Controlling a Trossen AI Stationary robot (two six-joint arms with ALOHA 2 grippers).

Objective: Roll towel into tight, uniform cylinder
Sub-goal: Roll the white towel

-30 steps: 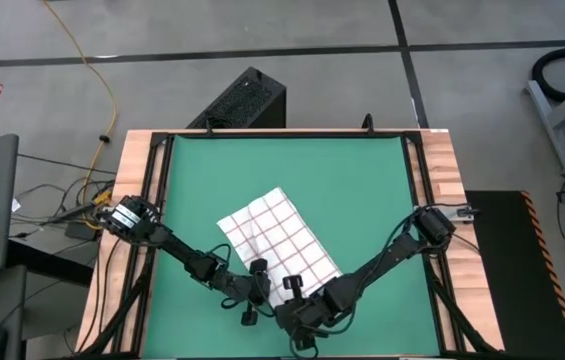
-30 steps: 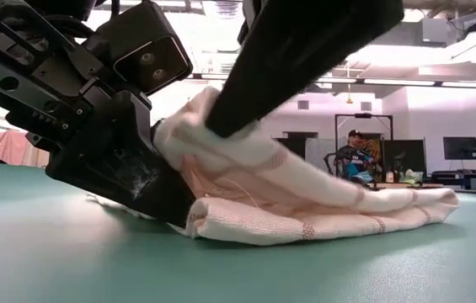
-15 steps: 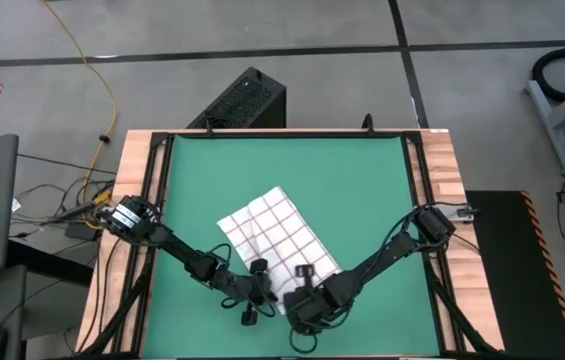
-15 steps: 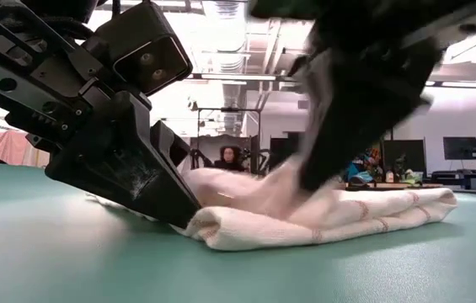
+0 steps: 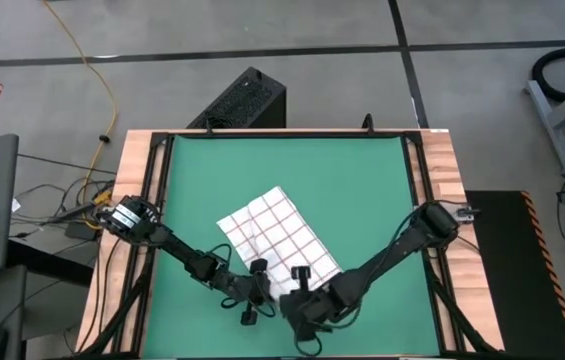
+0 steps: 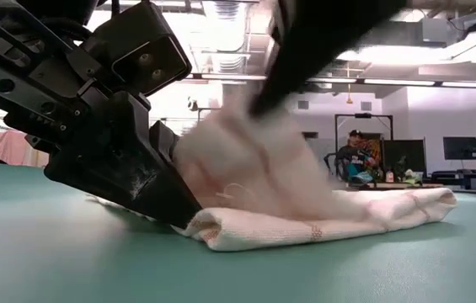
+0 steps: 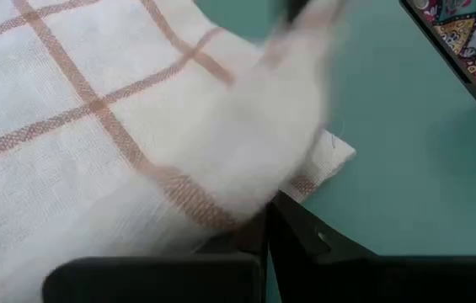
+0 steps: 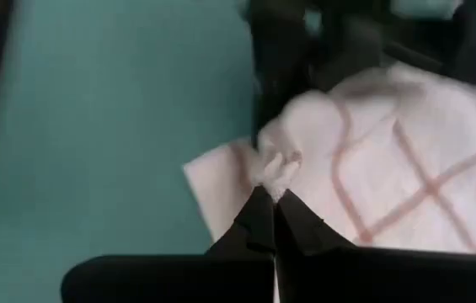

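Note:
The towel (image 5: 274, 236), white with thin red grid lines, lies slantwise on the green mat (image 5: 362, 190). Its near end is folded over into a thick edge (image 6: 246, 236). My left gripper (image 5: 261, 284) is shut at that near end, low on the mat, and shows large and dark in the low view (image 6: 128, 181). My right gripper (image 5: 299, 276) is shut on a bit of cloth just beside it and holds a hump of towel (image 6: 246, 151) up above the flat part. My left gripper meets the towel's near folded edge (image 7: 301, 181), slanting down from the table's left side. Cloth lies over its fingertips (image 7: 268, 225) and hides the hold. That edge stays down on the mat (image 6: 200, 227). My right gripper pinches a small bunch of cloth (image 8: 276, 172) between its two fingertips, at the towel's near end. The fingers slant down from the near right. The pinched cloth is lifted into a hump while the towel's remaining cloth lies on the mat.
A black frame (image 5: 162, 180) and a wooden table border (image 5: 442, 180) run around the mat. The mat is bare beyond the towel toward the far and right sides. A person sits at screens (image 6: 355, 156) in the room behind.
My right gripper dipped toward the mat with the pinched cloth, then rose again and tipped, drawing the towel's near part up into a hump. The far part of the towel has stayed flat. My left gripper has kept still on the near edge.

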